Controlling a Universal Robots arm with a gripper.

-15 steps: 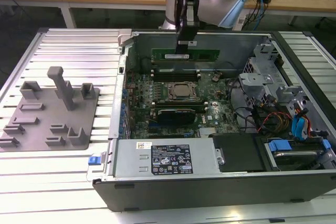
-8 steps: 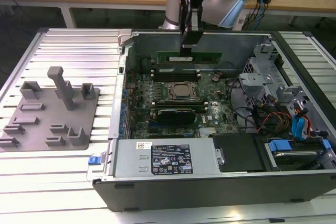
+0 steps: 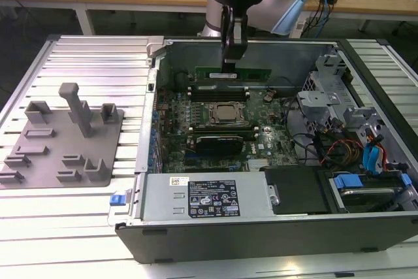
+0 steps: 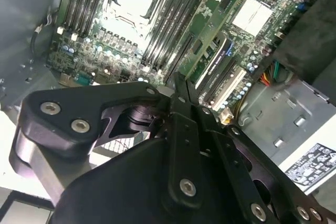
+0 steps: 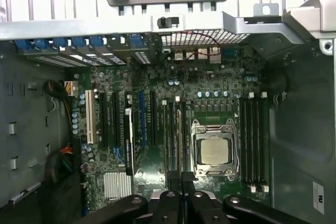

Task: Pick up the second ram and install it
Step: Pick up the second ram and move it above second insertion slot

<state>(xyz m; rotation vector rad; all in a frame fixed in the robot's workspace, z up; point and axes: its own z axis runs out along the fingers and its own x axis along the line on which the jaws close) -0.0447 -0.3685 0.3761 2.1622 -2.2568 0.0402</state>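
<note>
1. In the exterior view the gripper is seen reaching down into the open computer case, with its fingers drawn narrow and clamped on the second ram at about the middle of the stick's length.
2. The second ram is held on edge. Its long axis runs from the exterior view's left to the exterior view's right, so green board is left showing on either side of the fingers.
3. The stick is placed at the far side of the case, over the bank of memory slots that lies beyond the processor socket.
4. The stick's long axis is judged parallel to those slots, so the relation that matters is straight down: the slot lies below the held board, not to one side.
5. Whether the lower edge is already touching a slot cannot be told.
6. In the first wrist view the gripper is seen in line with the slots beside the socket.
</note>
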